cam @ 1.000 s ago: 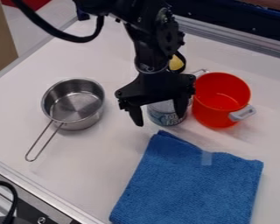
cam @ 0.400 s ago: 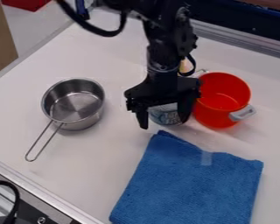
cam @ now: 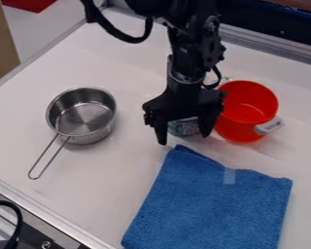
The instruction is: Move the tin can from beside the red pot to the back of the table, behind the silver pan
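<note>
Black jaws, spread apart, frame the printed can (cam: 184, 128).
They have shifted toward the red pot (cam: 238, 127), bringing the can more centrally between them, so a grasp looks nearer; contact is unclear. The pot sits just beside them at view right, the blue cloth (cam: 210, 206) just in front, the steel pan (cam: 87, 138) well apart at view left.

On our worktop (cam: 28, 112), we see the pan (cam: 83, 120) left, handle (cam: 49, 158) towards the front edge; rightward, the can (cam: 184, 128), then pot (cam: 239, 127), behind the cloth (cam: 207, 209).
</note>
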`<state>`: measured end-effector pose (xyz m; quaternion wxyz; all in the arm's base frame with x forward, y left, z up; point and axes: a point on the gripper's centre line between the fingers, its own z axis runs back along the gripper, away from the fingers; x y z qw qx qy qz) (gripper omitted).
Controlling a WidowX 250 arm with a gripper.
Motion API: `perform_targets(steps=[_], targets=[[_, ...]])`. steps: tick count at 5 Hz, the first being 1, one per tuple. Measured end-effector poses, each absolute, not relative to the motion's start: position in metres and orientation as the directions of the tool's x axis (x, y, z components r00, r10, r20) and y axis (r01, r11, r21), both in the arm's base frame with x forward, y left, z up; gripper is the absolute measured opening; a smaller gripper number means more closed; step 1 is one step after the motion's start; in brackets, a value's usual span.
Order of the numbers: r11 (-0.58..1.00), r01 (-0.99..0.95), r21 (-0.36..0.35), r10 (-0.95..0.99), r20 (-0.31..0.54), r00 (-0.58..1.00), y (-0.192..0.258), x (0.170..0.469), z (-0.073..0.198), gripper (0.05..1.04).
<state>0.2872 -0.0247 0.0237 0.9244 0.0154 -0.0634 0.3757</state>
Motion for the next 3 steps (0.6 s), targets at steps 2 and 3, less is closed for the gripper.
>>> perform_targets(steps=[2,3], targets=[[0.628,-0.774,-0.081,0.774,0.172,0.61,-0.01,0.299,0.025,1.0],[0.586,-0.808,-0.067,0.803,0.185,0.567,0.002,0.31,0.017,1.0]])
